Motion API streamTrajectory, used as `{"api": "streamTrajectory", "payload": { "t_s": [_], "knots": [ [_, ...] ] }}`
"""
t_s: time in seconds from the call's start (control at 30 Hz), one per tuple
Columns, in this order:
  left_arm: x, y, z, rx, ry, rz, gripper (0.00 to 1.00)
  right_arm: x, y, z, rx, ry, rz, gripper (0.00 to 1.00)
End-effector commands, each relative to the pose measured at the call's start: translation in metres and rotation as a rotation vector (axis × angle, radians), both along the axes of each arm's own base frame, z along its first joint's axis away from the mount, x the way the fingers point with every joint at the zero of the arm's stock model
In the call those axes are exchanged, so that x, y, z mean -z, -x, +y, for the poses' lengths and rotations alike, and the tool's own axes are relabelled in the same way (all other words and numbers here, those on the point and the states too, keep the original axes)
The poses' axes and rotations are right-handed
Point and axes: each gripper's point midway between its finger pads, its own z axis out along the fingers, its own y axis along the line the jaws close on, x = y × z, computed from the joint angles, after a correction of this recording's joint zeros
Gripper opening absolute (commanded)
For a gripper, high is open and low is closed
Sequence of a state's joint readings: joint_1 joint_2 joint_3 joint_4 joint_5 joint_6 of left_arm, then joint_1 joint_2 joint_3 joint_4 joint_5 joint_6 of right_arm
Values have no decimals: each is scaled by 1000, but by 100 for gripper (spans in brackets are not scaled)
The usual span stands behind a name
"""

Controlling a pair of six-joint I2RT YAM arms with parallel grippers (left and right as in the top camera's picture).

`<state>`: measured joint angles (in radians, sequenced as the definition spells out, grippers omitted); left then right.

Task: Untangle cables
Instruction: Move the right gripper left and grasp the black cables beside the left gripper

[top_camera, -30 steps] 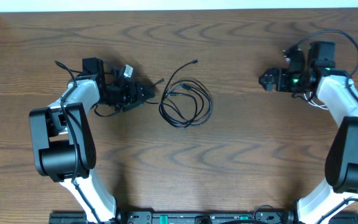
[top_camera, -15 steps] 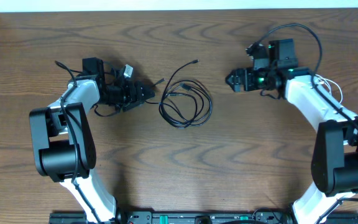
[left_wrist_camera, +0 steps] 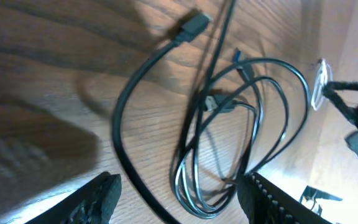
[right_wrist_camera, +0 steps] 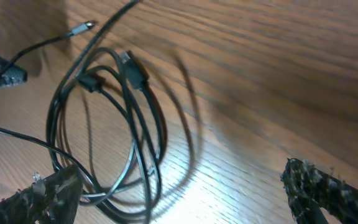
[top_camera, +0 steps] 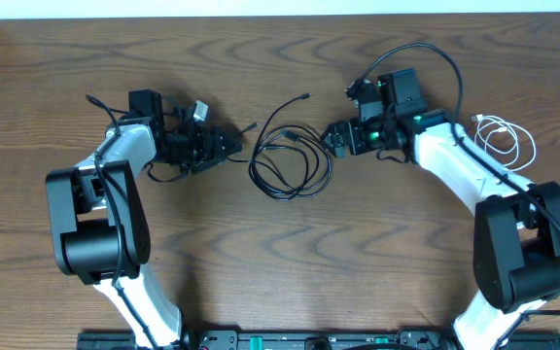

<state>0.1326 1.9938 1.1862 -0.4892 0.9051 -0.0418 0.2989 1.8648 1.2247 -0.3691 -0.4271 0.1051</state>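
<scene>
Wood table [top_camera: 280,253]. Black cables [top_camera: 290,160] lie mid-table in a loose, tangled coil, with one plug end trailing up-right. Right gripper [top_camera: 332,138]: fingers spread wide, gripping nothing, just beside the coil's right edge. Left gripper [top_camera: 233,144]: fingers parted, gripping nothing, near the coil's left side. White cable [top_camera: 502,138] is bunched far right, well apart.

Centre frame, the tangled cables [top_camera: 290,163] are glossy black. At far right, the short cable [top_camera: 506,142] is white. The table [top_camera: 261,262] is dark brown, streaked with wavy wood grain. The left arm [top_camera: 129,146] and right arm [top_camera: 445,160] are white and black, and a green light [top_camera: 363,136] glows right of centre.
</scene>
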Motion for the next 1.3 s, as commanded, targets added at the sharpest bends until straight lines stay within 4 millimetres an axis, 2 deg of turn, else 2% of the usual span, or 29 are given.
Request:
{"api": "streamTrajectory", "payload": {
  "t_s": [0.0, 0.27, 0.3, 0.47, 0.63, 0.7, 0.83, 0.97, 1.07, 1.1, 1.13, 1.23, 1.27],
  "knots": [
    [4, -1, 9, -48, -61, 32, 65, -10, -6, 6, 57, -32, -8, 99],
    [4, -1, 8, -58, -56, 43, 65, -14, -3, 31, 68, -32, -31, 99],
    [4, -1, 8, -65, -54, 51, 64, -12, -4, 31, 77, -11, -41, 93],
    [3, 0, 1, -60, -44, 62, 65, -10, -4, 38, 125, 52, -72, 85],
    [0, 1, -7, -57, -16, 70, 65, -8, 3, 50, 109, 80, -86, 80],
    [0, 1, -9, -53, -15, 70, 61, -6, 4, 50, 117, 106, -96, 78],
    [0, 1, -11, -48, -16, 70, 44, -3, 6, 52, 116, 111, -92, 68],
    [0, 1, -11, -48, -17, 70, 40, 5, 11, 55, 110, 119, -72, 64],
    [0, 1, -11, -48, -17, 70, 30, 15, 13, 55, 104, 126, -51, 61],
    [0, 1, -11, -48, -17, 70, 26, 21, 16, 57, 93, 123, -31, 53],
    [0, 1, -11, -48, -17, 69, 25, 26, 17, 59, 84, 119, -17, 44],
    [2, 1, -8, -53, -35, 71, 24, 33, 23, 65, 55, 93, 18, 29],
    [5, 0, -5, -59, -57, 73, 21, 37, 25, 66, 49, 91, 29, 21]
  ]
}}
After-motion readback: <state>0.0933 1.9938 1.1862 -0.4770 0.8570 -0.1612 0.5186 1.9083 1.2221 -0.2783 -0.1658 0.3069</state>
